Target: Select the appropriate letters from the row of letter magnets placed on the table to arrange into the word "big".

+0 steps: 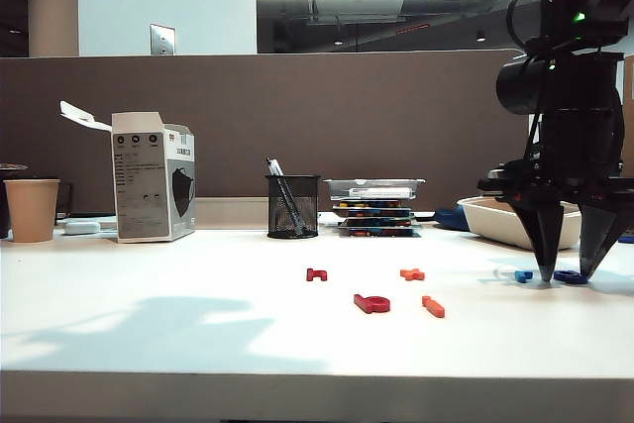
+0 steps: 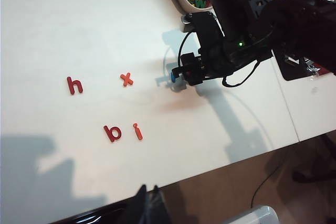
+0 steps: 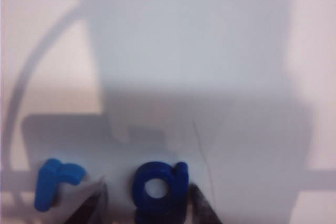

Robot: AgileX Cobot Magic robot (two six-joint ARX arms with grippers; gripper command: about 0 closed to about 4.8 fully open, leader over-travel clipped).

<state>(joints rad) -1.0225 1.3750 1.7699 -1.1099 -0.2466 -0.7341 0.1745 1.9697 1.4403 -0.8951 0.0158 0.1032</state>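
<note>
Tabletop [image 1: 149, 344]: a wide white top. It looks smooth, so I think a small letter can slide away if it gets bumped.

Right tool [image 1: 573, 274]: it is down at the tabletop on the right side, tips pointing down. Its two black tips are spread apart, one on each side of the dark blue letter, and they are not squeezing it yet.

Left tool [image 2: 148, 205]: only a dark bit of it shows at the edge of its own camera, up above the near side of the tabletop. It is pressed together, with nothing in it.

Red b [image 2: 112, 132]: it lies near the front, with the orange i [image 2: 137, 131] just beside it. The word needs one more letter after them.

Dark blue g [image 3: 157, 190]: it lies flat between the right tool's tips. If the tips close off-centre, I think it may spin or pop out. It is thin, so the tips may also slip over it.

Light blue r [image 3: 52, 182]: it lies just beside the g, right outside one tip. That tip may push it or pinch it by mistake.

Dark red h [image 2: 74, 85] and orange-red x [image 2: 126, 79]: well apart from the tool, so they look safe.
</note>
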